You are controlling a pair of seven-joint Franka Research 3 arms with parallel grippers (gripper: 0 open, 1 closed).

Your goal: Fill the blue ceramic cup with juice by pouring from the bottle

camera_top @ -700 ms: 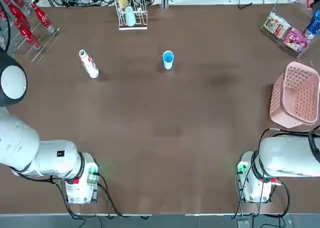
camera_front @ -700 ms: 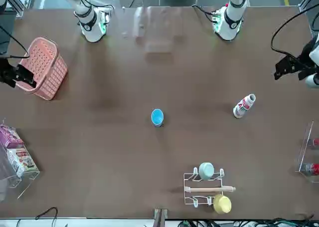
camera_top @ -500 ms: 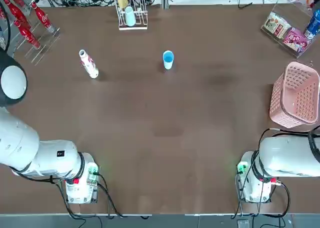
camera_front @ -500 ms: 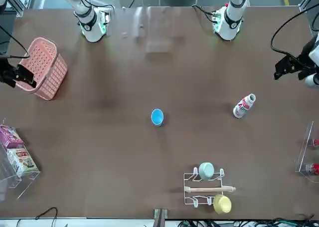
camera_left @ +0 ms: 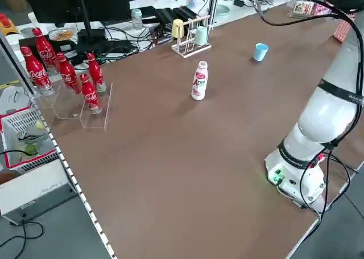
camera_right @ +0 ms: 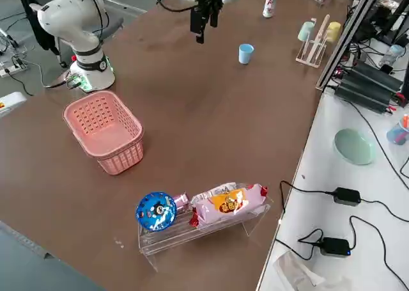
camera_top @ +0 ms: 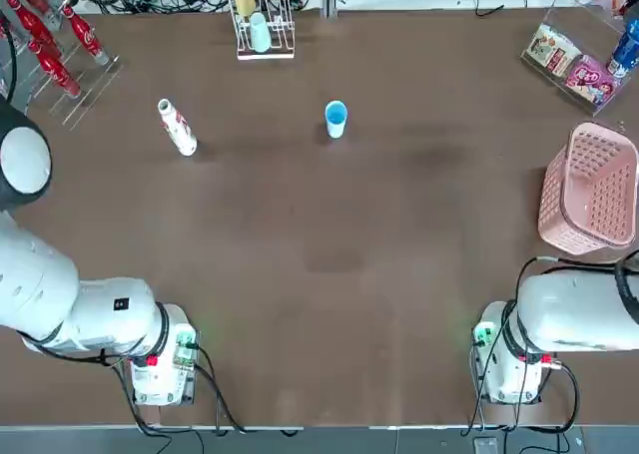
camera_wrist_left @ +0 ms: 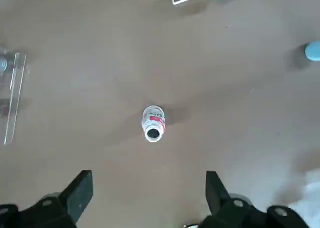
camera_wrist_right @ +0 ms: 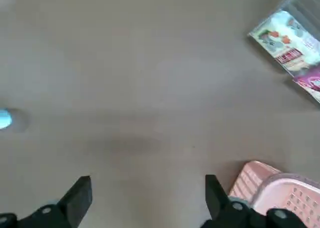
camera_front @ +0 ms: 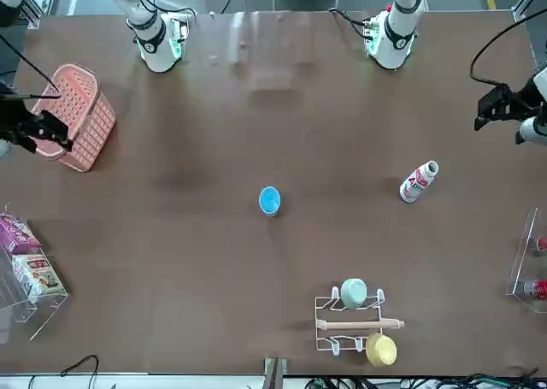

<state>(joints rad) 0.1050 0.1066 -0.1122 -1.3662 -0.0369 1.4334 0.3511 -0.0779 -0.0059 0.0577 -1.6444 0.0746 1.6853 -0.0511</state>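
The blue ceramic cup (camera_top: 335,118) stands upright near the middle of the table's far half, also seen as the cup (camera_front: 269,201) from the front. The bottle (camera_top: 177,127), white with a red-pink label, stands upright to the cup's left, well apart from it. My left gripper (camera_wrist_left: 147,193) hangs open high above the table with the bottle (camera_wrist_left: 153,123) below and just ahead of its fingers; from the front the left gripper (camera_front: 496,114) is at the table's edge. My right gripper (camera_wrist_right: 147,194) is open and empty, raised near the pink basket.
A pink basket (camera_top: 591,187) sits at the right edge. A wire rack (camera_top: 262,27) with a mint cup and a yellow one stands at the back. Red cola bottles (camera_top: 55,45) fill a clear stand at the back left. Snack packs and a blue can (camera_top: 584,60) are at the back right.
Both raised grippers have shifted slightly. The bottle and the cup have not moved.
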